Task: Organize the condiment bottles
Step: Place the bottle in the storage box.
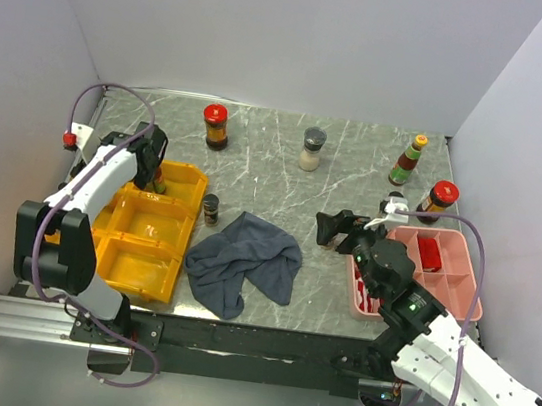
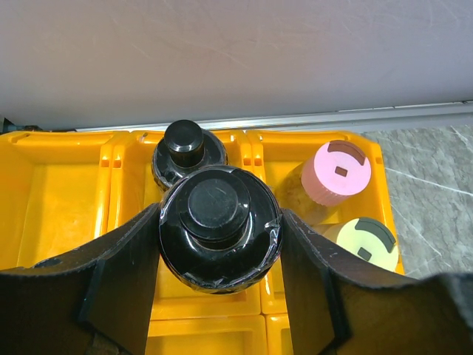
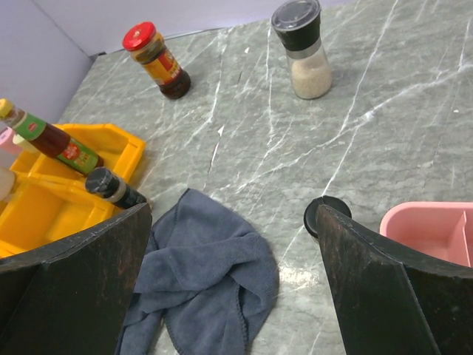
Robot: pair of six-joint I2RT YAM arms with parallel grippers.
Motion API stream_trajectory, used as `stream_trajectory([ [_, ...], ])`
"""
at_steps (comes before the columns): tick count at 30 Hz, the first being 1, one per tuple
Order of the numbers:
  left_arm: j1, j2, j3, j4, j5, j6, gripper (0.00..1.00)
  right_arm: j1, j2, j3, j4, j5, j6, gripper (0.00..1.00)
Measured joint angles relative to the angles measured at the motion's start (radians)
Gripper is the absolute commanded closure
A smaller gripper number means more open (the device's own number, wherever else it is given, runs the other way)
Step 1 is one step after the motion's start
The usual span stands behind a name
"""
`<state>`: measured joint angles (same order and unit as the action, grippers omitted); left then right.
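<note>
Since the left hand [image 2: 220, 248] is clamped on a black-capped bottle [image 2: 220, 211] over the yellow tray [image 2: 59, 192], you only see caps there: a second black cap [image 2: 184, 144] just beside it, plus a pink cap [image 2: 338, 171] and a pale-green cap [image 2: 366, 244], labels all hidden. Right hand [image 1: 340, 231] hangs with its jaws apart above the tabletop [image 1: 274, 178], near the grey cloth [image 1: 243, 260]. Far side, the red-capped jar [image 3: 157, 61] has a yellow label, writing too small to read.

Clearance around the grey cloth [image 1: 243, 260]
Behind it: bare marble [image 1: 260, 176] up to a spread row of red-capped jar [image 1: 214, 124], grey-capped grinder [image 1: 312, 148] and orange-capped bottle [image 1: 408, 160], wide gaps. Left: small black-capped jar [image 1: 211, 209] just beside yellow tray [image 1: 136, 263], tight; tray's back bin crowded, left gripper [image 1: 151, 174] clamped on black-topped bottle [image 2: 220, 237]. Right: spread right gripper [image 1: 339, 230], then pink tray [image 1: 456, 288].
</note>
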<state>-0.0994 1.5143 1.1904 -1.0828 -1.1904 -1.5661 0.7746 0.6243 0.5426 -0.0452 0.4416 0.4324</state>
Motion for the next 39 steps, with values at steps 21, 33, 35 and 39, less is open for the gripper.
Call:
stream_trajectory([
  [21,0.0,0.0,-0.026,0.04,-0.041,0.025,0.99,0.0,0.065,0.016,0.001,-0.015,-0.003,0.0],
  [33,0.002,-0.084,-0.126,0.232,-0.034,0.209,0.99,0.0,0.076,0.024,0.001,-0.025,-0.003,0.0],
  [35,0.002,-0.08,-0.126,0.233,-0.038,0.212,0.99,0.0,0.082,0.032,0.001,-0.03,-0.003,0.0],
  [39,0.002,-0.068,-0.114,0.225,-0.042,0.216,0.99,0.0,0.087,0.035,0.001,-0.039,-0.003,0.0],
])
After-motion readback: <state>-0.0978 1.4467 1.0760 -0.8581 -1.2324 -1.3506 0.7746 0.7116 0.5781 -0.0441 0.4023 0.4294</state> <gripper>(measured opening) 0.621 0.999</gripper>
